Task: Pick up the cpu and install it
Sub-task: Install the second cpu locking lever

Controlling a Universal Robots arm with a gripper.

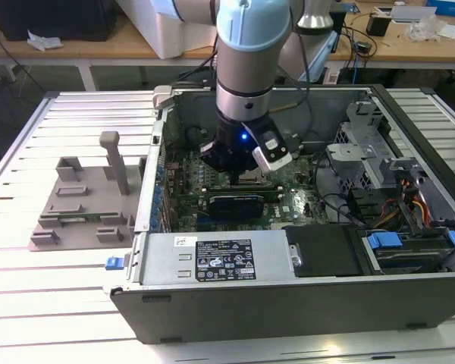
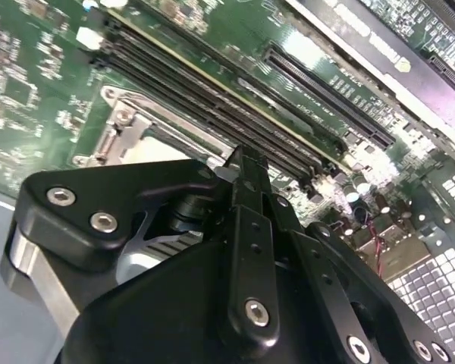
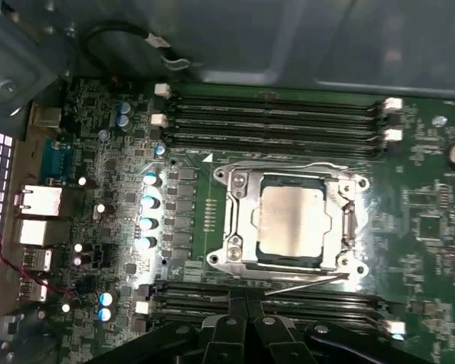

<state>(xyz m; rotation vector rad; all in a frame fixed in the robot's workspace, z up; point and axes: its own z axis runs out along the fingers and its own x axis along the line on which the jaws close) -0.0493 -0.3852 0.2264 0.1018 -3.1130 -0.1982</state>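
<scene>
The small flat square cpu with a shiny silver metal top sits inside the square metal-framed socket on the green motherboard, w/ the frame's window around it, so by the first wrist view it looks already placed. Whether it's fully seated or just resting on the contacts, can't tell.

The black gripper shows w/ its fingertips side by side, touching, nothing between them: clenched empty. In the first wrist view the tips sit over the black memory slots row just beside the socket, apart from the cpu. In the exterior view the arm's black wrist w/ a blue light hangs low inside the open grey computer case, over the board.

Risks, as I judge them:
- Chip slightly off-key in the socket → any press bends contacts.
- Tips low near the slots & socket frame; a sideways drift could clip a slot latch or the thin wire lever lying along the socket edge.
- Wrist is close to the long black rectangular expansion card; may snag.

Hard to make out: the socket's underside & contacts are covered by the chip. In the second wrist view the gripper body blocks most of the socket; only a corner of the frame shows. Fingertip height above the board isn't readable.
</scene>
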